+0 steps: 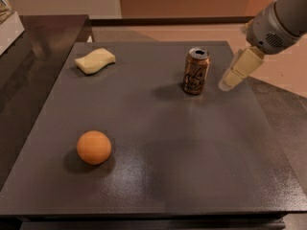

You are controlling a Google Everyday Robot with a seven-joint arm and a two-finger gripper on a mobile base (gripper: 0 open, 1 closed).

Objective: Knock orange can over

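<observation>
Copper-orange, the orange can stands upright near the table's far edge, toward its right corner. My gripper hovers just beside it, rightward; whether clenched or released, I cannot tell.

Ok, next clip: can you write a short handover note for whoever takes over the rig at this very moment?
Gripper: hangs above the table on the picture-right side of the orange can, close to it but not touching.
Orange can: upright, toward the far edge of the table.
Done: the approach only; the can is not yet knocked over.
Left: likely a sideways push toward picture-left until it tips.
The yellow sponge and orange ball lie well away from the can.
</observation>
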